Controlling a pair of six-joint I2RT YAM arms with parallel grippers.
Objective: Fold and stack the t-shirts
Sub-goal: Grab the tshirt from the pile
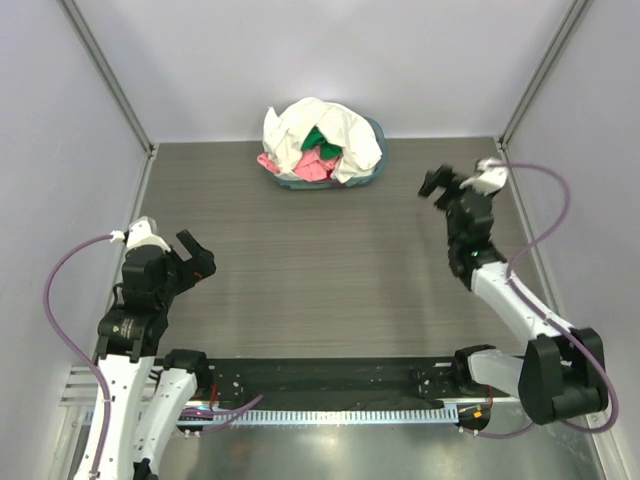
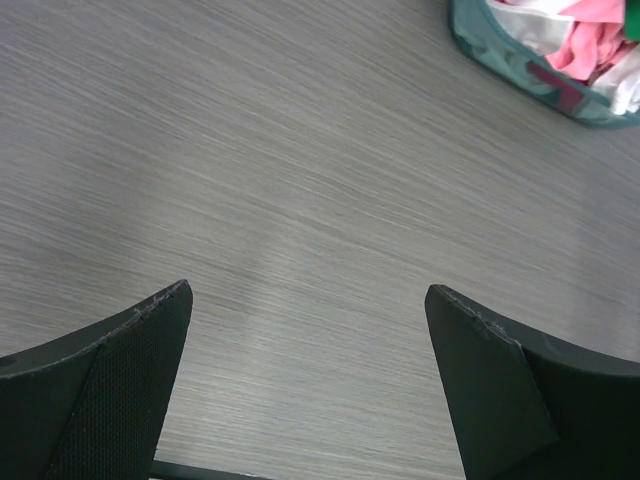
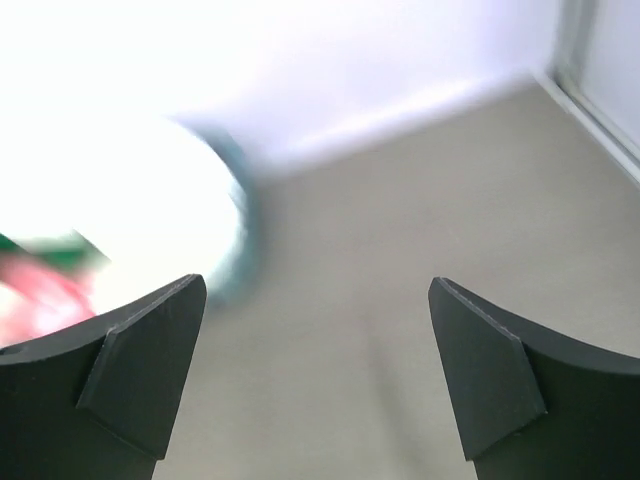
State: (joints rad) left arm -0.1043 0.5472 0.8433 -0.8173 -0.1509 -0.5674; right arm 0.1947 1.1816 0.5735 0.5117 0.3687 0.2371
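The t-shirts lie crumpled in a heap in a blue-grey round basket [image 1: 378, 168] at the table's far middle: a large white one [image 1: 340, 130] on top, a green one [image 1: 322, 140] and a pink one [image 1: 308, 168] showing under it. My left gripper [image 1: 198, 258] hangs open over bare table at the near left, far from the heap. In the left wrist view the basket [image 2: 505, 52] with pink cloth [image 2: 592, 38] sits at the top right, beyond my left gripper [image 2: 308, 295]. My right gripper [image 1: 437, 182] is open, raised to the right of the basket. The right wrist view is blurred, with the white shirt [image 3: 120, 170] glaring at the left of my right gripper [image 3: 317, 285].
Grey walls with metal corner posts [image 1: 110, 80] close the table on three sides. The right arm's elbow [image 1: 560, 375] rests near the front right. A black rail [image 1: 320, 385] runs along the near edge between the arm bases.
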